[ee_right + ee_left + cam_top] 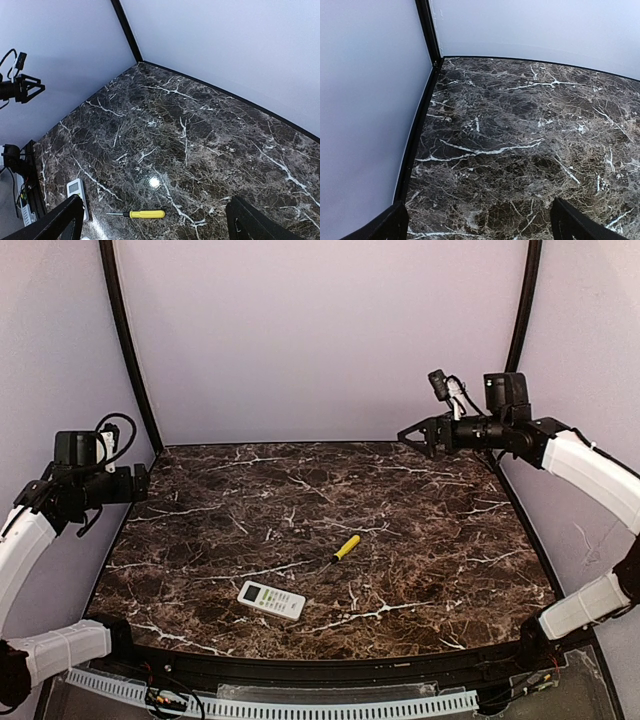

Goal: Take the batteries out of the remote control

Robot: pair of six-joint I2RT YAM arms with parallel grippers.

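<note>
The white remote control [271,599] lies face up, screen and green-grey buttons showing, on the marble table near the front middle. It also shows in the right wrist view [77,194], partly behind a finger. No purple batteries are in view. My left gripper [143,484] is open and empty, raised at the far left edge; only its fingertips [575,225] show in its wrist view. My right gripper [410,434] is open and empty, raised at the back right, well away from the remote.
A yellow-handled screwdriver [345,548] lies right of and behind the remote; it also shows in the right wrist view [143,214]. The dark marble table [330,500] is fenced by white walls and black corner posts [125,340].
</note>
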